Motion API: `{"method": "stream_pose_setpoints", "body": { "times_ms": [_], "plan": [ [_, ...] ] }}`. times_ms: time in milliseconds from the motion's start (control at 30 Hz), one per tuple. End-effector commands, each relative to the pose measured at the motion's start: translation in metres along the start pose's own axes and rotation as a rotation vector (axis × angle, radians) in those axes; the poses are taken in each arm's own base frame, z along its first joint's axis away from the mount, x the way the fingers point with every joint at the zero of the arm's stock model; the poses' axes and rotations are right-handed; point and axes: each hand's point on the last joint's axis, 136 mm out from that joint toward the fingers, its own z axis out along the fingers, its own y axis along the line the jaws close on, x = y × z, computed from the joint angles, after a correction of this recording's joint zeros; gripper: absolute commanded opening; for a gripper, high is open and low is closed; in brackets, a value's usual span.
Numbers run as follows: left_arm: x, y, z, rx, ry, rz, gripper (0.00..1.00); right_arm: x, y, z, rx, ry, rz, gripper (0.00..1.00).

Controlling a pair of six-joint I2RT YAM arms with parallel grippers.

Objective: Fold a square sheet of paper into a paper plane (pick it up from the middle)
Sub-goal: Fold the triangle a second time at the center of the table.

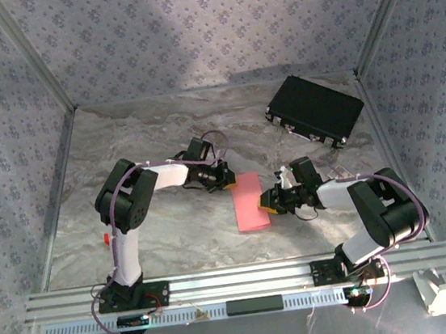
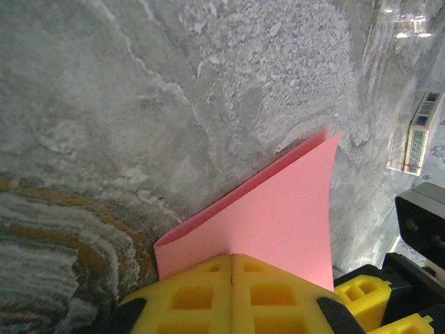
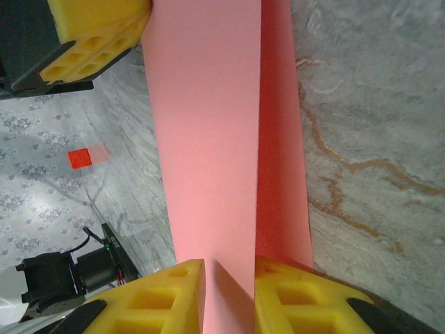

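Top view shows one black case at the table's far-right corner. One pink sheet: left hand pinches it, right hand straddles it, grip unclear.

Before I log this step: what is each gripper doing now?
Left gripper: shut on the thin salmon-pink folded paper sheet.
Right gripper: slightly open, the paper's edge between its pads.

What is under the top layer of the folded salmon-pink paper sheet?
Under the top layer of the folded salmon-pink paper sheet, a second pink layer shows. The grey marble tabletop beneath them is covered.
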Motion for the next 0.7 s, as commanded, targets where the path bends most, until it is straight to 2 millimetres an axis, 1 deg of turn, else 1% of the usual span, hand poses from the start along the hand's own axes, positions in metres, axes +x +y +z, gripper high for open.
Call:
{"method": "stream_pose_setpoints", "body": {
  "times_ms": [0,167,233,300,367,433,500,567,600,667],
  "plan": [
    [0.005,0.007,0.006,-0.019,0.039,-0.019,0.05,-0.006,0.005,0.001,-0.019,-0.005,-0.030,0.23],
    [0.003,0.009,0.006,-0.020,0.041,-0.021,0.05,-0.009,0.007,0.002,-0.030,-0.014,-0.035,0.17],
    [0.001,0.006,0.003,-0.018,0.031,-0.013,0.07,-0.010,0.005,0.002,-0.019,-0.020,-0.035,0.16],
    [-0.001,0.000,-0.001,-0.009,0.018,0.005,0.11,-0.011,0.004,0.002,-0.014,-0.024,-0.027,0.12],
    [-0.004,-0.010,-0.008,0.008,-0.001,0.029,0.19,-0.013,0.006,0.002,-0.015,-0.034,-0.026,0.10],
    [-0.005,-0.028,-0.018,0.057,-0.022,0.066,0.33,-0.017,0.006,0.002,-0.007,-0.057,-0.013,0.06],
    [-0.009,-0.047,-0.033,0.088,-0.069,0.105,0.47,-0.020,0.010,0.003,-0.011,-0.074,-0.008,0.04],
    [-0.010,-0.061,-0.049,0.094,-0.113,0.156,0.57,-0.024,0.013,0.005,-0.003,-0.095,0.000,0.02],
    [-0.010,-0.066,-0.057,0.089,-0.133,0.182,0.61,-0.027,0.015,0.006,0.002,-0.107,0.006,0.02],
    [-0.008,-0.071,-0.071,0.070,-0.168,0.218,0.64,-0.030,0.019,0.009,-0.002,-0.126,0.017,0.02]
  ]
}}
